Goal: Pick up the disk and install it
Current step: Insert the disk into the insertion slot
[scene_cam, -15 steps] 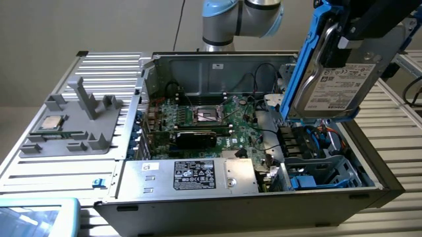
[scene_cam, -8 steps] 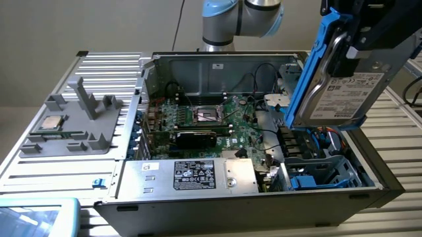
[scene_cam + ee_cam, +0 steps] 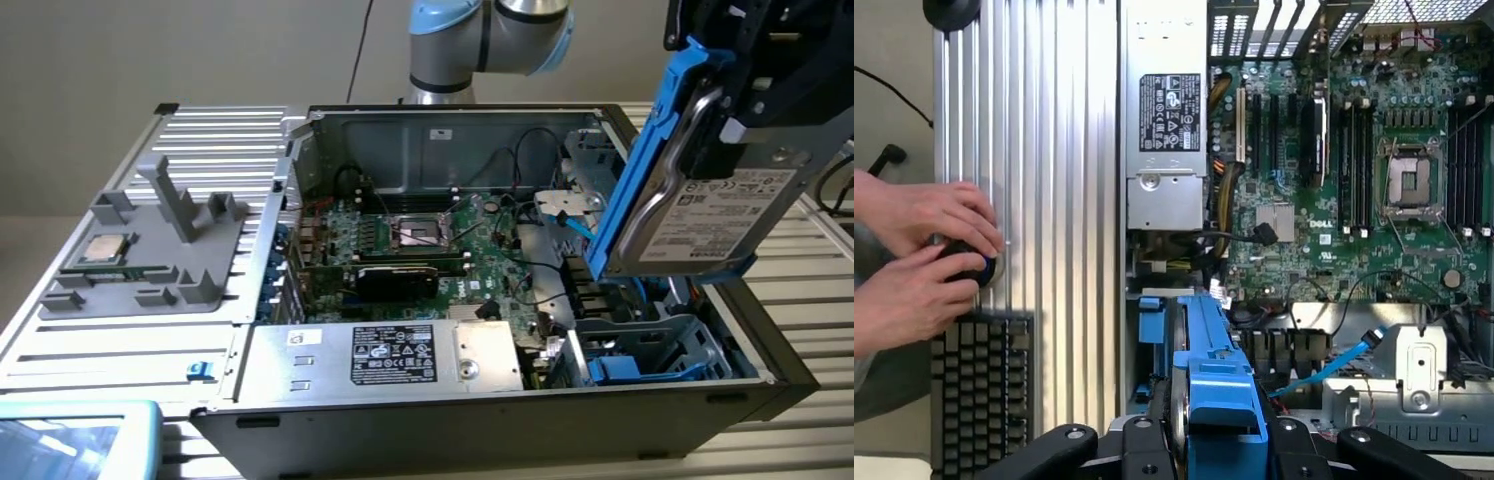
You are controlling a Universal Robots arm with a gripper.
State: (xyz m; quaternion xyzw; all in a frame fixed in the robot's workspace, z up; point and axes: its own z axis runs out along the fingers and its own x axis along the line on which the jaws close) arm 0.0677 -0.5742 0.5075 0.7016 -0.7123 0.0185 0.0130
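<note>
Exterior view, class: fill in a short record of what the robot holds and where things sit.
Held: silver-grey rectangular disk in a bright blue plastic carrier, standing on edge
Holder: black hand, shut on it
Position: in the air over the open grey metal computer case
Inside case: green motherboard, exposed
Beside case: small square silver CPU chip on grey plastic tray

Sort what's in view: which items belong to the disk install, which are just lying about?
Job: silver-grey disk in a bright blue plastic carrier, clamped in the black gripper above the open metal computer case; grey drive bay inside it.
Lying about: small square silver CPU chip on a grey plastic fixture; black keyboard; silver box with black-white label.
</note>
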